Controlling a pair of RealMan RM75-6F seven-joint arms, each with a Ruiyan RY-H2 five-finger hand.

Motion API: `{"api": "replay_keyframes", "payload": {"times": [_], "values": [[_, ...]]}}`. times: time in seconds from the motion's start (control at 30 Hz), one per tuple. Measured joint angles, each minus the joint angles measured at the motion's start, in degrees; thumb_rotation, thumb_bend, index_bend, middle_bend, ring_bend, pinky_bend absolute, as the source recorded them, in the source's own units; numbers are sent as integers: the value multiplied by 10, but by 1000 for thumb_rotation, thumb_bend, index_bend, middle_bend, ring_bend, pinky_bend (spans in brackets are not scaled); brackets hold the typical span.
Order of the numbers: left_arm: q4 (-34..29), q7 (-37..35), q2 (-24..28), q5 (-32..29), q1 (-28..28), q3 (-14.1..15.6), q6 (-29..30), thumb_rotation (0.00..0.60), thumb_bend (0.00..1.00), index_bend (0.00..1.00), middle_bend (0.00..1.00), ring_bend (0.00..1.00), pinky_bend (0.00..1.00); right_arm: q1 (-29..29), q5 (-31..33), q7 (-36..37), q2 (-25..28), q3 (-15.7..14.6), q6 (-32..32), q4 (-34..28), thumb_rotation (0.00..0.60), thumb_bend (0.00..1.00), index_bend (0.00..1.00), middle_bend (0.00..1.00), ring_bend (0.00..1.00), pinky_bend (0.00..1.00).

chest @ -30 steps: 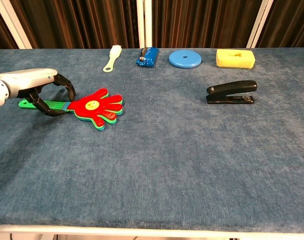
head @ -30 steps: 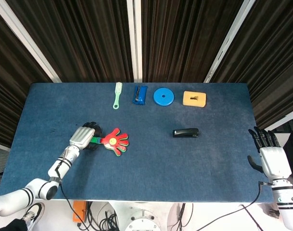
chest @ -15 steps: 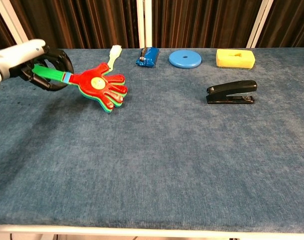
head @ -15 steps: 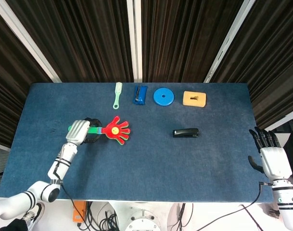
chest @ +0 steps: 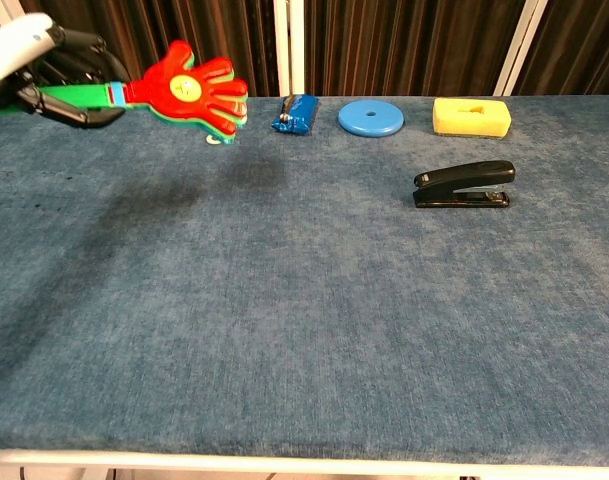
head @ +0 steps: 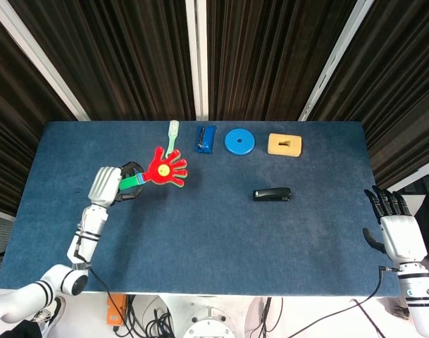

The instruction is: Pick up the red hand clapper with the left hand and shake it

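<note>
Fingers of the left hand (chest: 44, 70) are wrapped round the green handle (chest: 76, 96) of the red hand clapper (chest: 192, 92), at the left side of the table (chest: 314, 330). From where I stand the clapper is plainly off the cloth: the chest view shows a soft shadow on the blue surface below it and nothing touching. Its long axis runs out sideways from the hand, handle in the grip, red palm pointing toward the robot's right and a little away toward the curtains. The head view agrees, with the left hand (head: 106, 184) on the left and the red hand clapper (head: 165, 167) angled up and to the right of it.

That sideways lie is what the shake turns on, I would judge: a flick of the wrist across the handle's length should swing the loose palms together.

Farther off, the right hand (head: 397, 229) sits at the table's right edge, well apart from everything, fingers spread and holding nothing. Between the two, toward mid-table, lies a black stapler (chest: 462, 185).

Along the far edge is a row: a pale green brush (head: 172, 139) whose near end sits just behind the clapper's fingertips, then a blue packet (chest: 294, 113), a blue disc (chest: 370, 117) and a yellow block (chest: 471, 116). A wide swing toward the curtains might reach over the brush.
</note>
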Motion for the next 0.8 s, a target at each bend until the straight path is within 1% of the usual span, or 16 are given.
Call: {"api": "replay_keyframes", "payload": {"times": [0.2, 0.37, 0.5, 0.6, 0.7, 0.73, 0.8], "values": [[-55, -47, 23, -25, 10, -25, 5, 600, 351, 655, 735, 937, 1000, 0, 2, 3, -1, -1, -2, 3, 600, 271, 0, 0, 0, 0], [-122, -100, 60, -47, 21, -47, 0, 600, 350, 656, 740, 943, 1000, -1, 0, 2, 0, -1, -1, 2, 600, 271, 0, 0, 0, 0], [-167, -144, 84, -55, 30, -69, 6, 600, 349, 657, 739, 943, 1000, -1, 1, 0, 0, 0, -1, 0, 600, 271, 0, 0, 0, 0], [-212, -204, 103, -64, 39, -89, 8, 600, 347, 657, 733, 942, 1000, 1, 3, -2, -1, 0, -5, 0, 600, 270, 0, 0, 0, 0], [-262, -291, 132, -72, 49, -110, 0, 600, 348, 657, 725, 942, 1000, 3, 4, -4, -1, -1, -10, -1, 600, 268, 0, 0, 0, 0], [-280, -331, 146, -73, 54, -117, -6, 600, 348, 657, 725, 942, 1000, 4, 5, -4, -1, -1, -12, -1, 600, 268, 0, 0, 0, 0], [-302, -394, 169, -69, 62, -125, -15, 600, 349, 657, 728, 942, 1000, 5, 6, -6, -2, -1, -14, -2, 600, 268, 0, 0, 0, 0]]}}
